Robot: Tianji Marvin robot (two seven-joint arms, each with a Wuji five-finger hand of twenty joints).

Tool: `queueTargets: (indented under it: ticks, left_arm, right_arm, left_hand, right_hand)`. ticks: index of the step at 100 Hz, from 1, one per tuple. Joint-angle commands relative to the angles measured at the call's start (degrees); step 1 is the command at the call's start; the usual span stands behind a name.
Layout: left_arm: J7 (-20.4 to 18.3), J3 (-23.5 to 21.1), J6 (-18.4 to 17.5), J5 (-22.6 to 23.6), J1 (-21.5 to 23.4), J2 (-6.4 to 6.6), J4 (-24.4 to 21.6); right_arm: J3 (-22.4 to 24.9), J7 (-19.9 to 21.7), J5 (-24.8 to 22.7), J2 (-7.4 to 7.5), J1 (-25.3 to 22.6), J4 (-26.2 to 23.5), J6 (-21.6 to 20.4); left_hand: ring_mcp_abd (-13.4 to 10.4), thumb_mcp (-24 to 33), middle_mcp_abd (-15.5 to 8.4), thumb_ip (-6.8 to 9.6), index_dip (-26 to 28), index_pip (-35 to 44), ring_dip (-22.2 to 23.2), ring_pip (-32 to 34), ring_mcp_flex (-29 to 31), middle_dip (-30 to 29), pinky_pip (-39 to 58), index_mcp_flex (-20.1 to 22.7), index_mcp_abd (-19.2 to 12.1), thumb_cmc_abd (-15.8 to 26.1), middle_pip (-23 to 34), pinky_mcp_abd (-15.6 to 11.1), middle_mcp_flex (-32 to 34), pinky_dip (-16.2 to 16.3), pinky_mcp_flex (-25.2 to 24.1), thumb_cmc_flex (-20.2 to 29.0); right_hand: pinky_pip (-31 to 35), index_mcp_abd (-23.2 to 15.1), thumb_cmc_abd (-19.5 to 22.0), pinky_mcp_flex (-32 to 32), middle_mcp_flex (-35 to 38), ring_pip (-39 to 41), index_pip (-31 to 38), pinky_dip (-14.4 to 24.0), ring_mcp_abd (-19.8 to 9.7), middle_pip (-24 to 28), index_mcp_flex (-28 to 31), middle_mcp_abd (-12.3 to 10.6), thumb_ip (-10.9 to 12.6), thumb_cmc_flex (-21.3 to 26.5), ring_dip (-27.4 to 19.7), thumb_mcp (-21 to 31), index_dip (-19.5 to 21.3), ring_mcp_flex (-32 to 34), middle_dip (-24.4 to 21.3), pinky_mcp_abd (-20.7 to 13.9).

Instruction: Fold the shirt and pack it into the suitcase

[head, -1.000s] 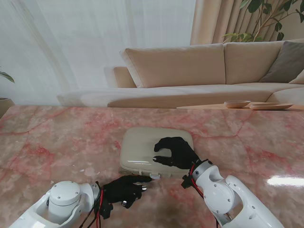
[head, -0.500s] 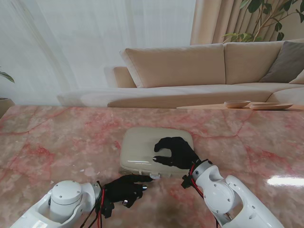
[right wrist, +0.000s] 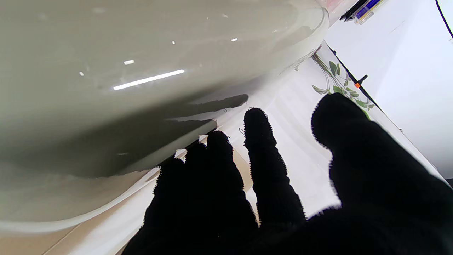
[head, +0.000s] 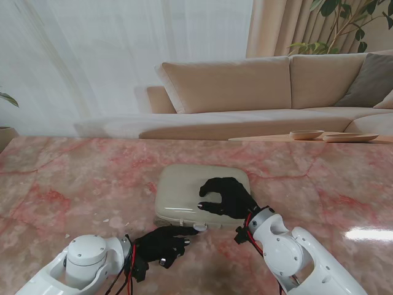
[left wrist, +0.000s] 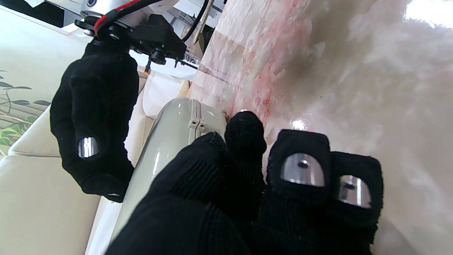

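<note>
We had the suitcase lying flat and closed near the middle of the pink marble tabletop, with its latched front edge turned toward us. No shirt showed in any view, so we could not tell whether it was already inside.

Our right hand was held on its side over the lid, toward the shell's 4 o'clock corner, fingers spread and loosely curved over the glossy surface, gripping nothing. Our left hand hovered over the tabletop just at the suitcase's 6 o'clock edge. Its fingers were curled in, with one fingertip reaching toward the seam by the small white latch. Whether it actually touched the latch we could not tell.

We judged the step in hand to be working the front latch, either to secure the case or to release it. To do it well, we would press the right palm straight down on the lid so the light shell could not slide away on the slick marble. We would bring the left fingertip squarely onto the latch rather than the rim. We would push gently, since a glancing contact might skate the case toward 12 o'clock.
</note>
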Motion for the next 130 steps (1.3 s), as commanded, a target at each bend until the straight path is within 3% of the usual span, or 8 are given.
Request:
queueTargets:
  ticks: [1, 8, 36, 50, 85, 101, 110, 130]
  left_arm:
    - [-0.21, 0.05, -0.46, -0.06, -0.06, -0.27, 0.22]
    - [-0.33, 0.02, -0.43, 0.0, 0.02, -0.22, 0.17]
    - [-0.98, -0.34, 1.07, 0.73, 0.41, 0.11, -0.48]
    - [-0.66, -0.2, 1.28, 0.46, 0.17, -0.03, -0.4]
    - [0.94, 0.54, 0.53, -0.81, -0.61, -0.74, 0.55]
    - [1.18, 0.89, -0.05, -1.58, -0.96, -0.98, 1.12]
    - [1.35, 1.01, -0.19, -1.79, -1.05, -1.07, 1.28]
    - [1.14, 1.02, -0.56, -2.13, -1.02, -1.08, 1.47]
  right_arm:
    - [-1.27, 3.02, 0.12, 0.38, -2.47, 4.7, 1.53]
    - [-1.3, 3.05, 0.12, 0.39, -2.43, 4.77, 1.5]
    - [-1.44, 3.13, 0.18, 0.4, -2.25, 4.98, 1.47]
    - [-1.56, 3.11, 0.17, 0.39, -2.11, 5.11, 1.43]
    - [-1.61, 3.21, 0.2, 0.41, -1.99, 5.31, 1.45]
    - [-1.64, 3.25, 0.27, 0.41, -1.96, 5.4, 1.41]
    - [-1.65, 3.28, 0.32, 0.41, -1.93, 5.46, 1.46]
    - [-1.64, 3.38, 0.4, 0.42, -1.91, 5.51, 1.55]
  left_hand:
    - [-0.86, 2.06, 0.59, 1.36, 0.76, 2.05, 0.74, 4.5, 0.54, -0.09, 8.95, 0.77, -12.95, -0.55, 0.9, -1.83, 0.09, 1.14, 0.64, -0.91]
    - [-0.78, 2.1, 0.92, 1.28, 0.96, 2.42, 0.72, 4.49, 0.55, -0.05, 8.93, 1.57, -12.04, -0.6, 0.8, -1.83, 0.19, 1.19, 0.65, -0.89]
    - [-0.4, 2.16, 0.05, 1.14, 0.43, 0.77, 0.66, 4.47, 0.49, 0.23, 8.88, -1.49, 5.12, -0.23, 0.66, -1.81, -0.08, 1.32, 0.62, -1.1]
    - [-0.29, 2.25, -0.4, 1.21, 0.13, 0.13, 0.6, 4.5, 0.62, 0.17, 8.85, -2.5, 9.05, -0.17, 0.59, -1.6, -0.16, 1.5, 0.45, -1.27]
    - [-0.93, 1.58, 0.0, 0.5, 0.02, 0.15, 0.56, 4.68, 0.76, 0.04, 9.02, -3.64, 0.6, 0.16, 0.68, -2.03, -0.33, 1.97, 0.55, -0.74]
    - [-0.93, 1.11, 1.09, -0.03, 0.19, 0.78, 0.54, 4.79, 0.79, 0.02, 9.05, -1.67, -8.41, 0.02, 0.63, -2.04, -0.21, 1.98, 0.58, -0.09]
    - [-0.95, 0.84, -0.82, -0.39, 0.31, 1.12, 0.5, 4.82, 0.86, -0.01, 9.08, -0.22, -12.61, -0.11, 0.54, -2.0, 0.24, 1.99, 0.62, 0.28]
    - [-0.67, 0.57, -0.39, -0.67, 0.4, 1.32, 0.44, 4.85, 0.95, -0.02, 9.12, 1.36, -15.17, -0.39, 0.38, -1.87, 0.48, 1.99, 0.68, 0.51]
  right_hand:
    - [10.19, 0.25, 0.23, 6.87, 0.9, 6.94, 0.56, 1.39, 9.43, 1.35, 1.52, 3.83, 1.91, -0.02, -0.15, 0.95, -0.06, 4.67, -0.15, 18.06]
    - [10.18, 0.27, 0.25, 6.84, 0.92, 6.95, 0.56, 1.38, 9.32, 1.34, 1.55, 3.8, 1.91, -0.02, -0.15, 0.94, -0.07, 4.73, -0.15, 18.12]
    - [10.16, 0.24, 0.27, 6.83, 0.94, 6.92, 0.59, 1.35, 9.38, 1.34, 1.63, 3.8, 1.91, -0.01, -0.16, 0.95, -0.06, 4.68, -0.13, 18.14]
    - [10.17, 0.26, 0.22, 6.85, 0.96, 6.94, 0.61, 1.34, 9.36, 1.35, 1.64, 3.86, 1.92, 0.01, -0.15, 0.95, -0.04, 4.69, -0.12, 18.08]
    - [10.18, 0.18, 0.27, 6.85, 0.97, 6.94, 0.63, 1.33, 9.39, 1.34, 1.68, 3.82, 1.92, 0.03, -0.16, 0.99, -0.04, 4.67, -0.12, 18.11]
    - [10.2, 0.25, 0.33, 6.86, 0.95, 6.92, 0.65, 1.33, 9.36, 1.31, 1.68, 3.81, 1.91, 0.0, -0.16, 0.96, -0.03, 4.65, -0.13, 18.08]
    - [10.18, 0.27, 0.38, 6.81, 0.98, 6.9, 0.64, 1.33, 9.38, 1.32, 1.67, 3.8, 1.91, -0.01, -0.17, 0.92, -0.04, 4.61, -0.12, 18.04]
    - [10.14, 0.11, 0.47, 6.77, 0.94, 6.89, 0.66, 1.31, 9.33, 1.3, 1.71, 3.8, 1.92, 0.02, -0.18, 0.82, -0.04, 4.6, -0.12, 18.05]
